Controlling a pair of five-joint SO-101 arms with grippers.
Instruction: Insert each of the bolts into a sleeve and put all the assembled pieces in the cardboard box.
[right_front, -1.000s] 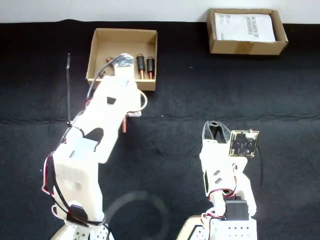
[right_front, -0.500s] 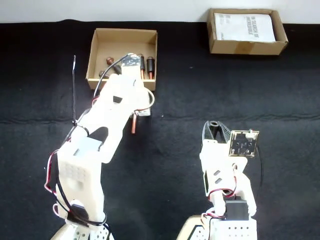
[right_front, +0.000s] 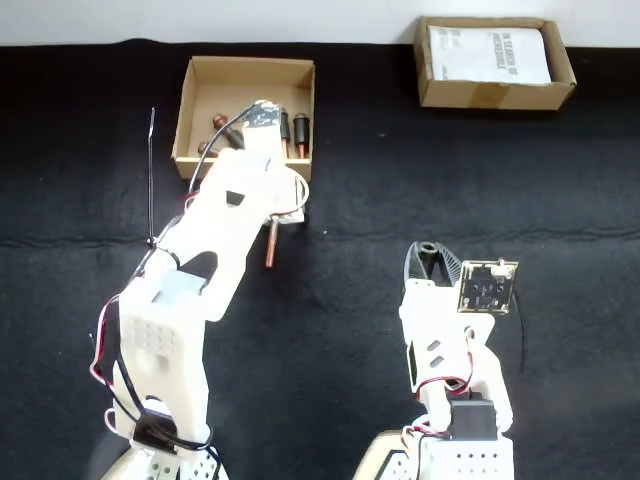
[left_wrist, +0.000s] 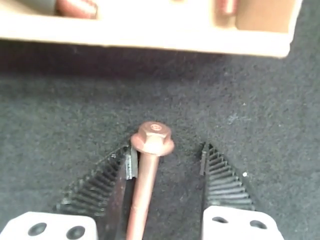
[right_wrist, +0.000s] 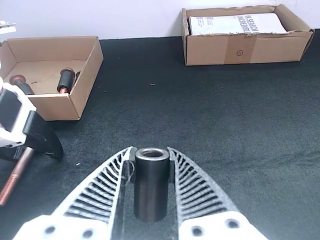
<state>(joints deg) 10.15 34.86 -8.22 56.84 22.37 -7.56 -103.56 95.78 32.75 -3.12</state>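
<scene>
Left claw has shifted right with the bolt, now near the cardboard box front wall. Its jaws look released, grip unclear. Right claw grasps the sleeve upright. Insertion pending.

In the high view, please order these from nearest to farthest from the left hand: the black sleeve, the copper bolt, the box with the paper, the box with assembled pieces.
1. copper bolt, between the fingers of the left hand.
2. box with assembled pieces, just beyond it.
3. black sleeve, in the right hand.
4. box with the paper, far right corner.
</scene>
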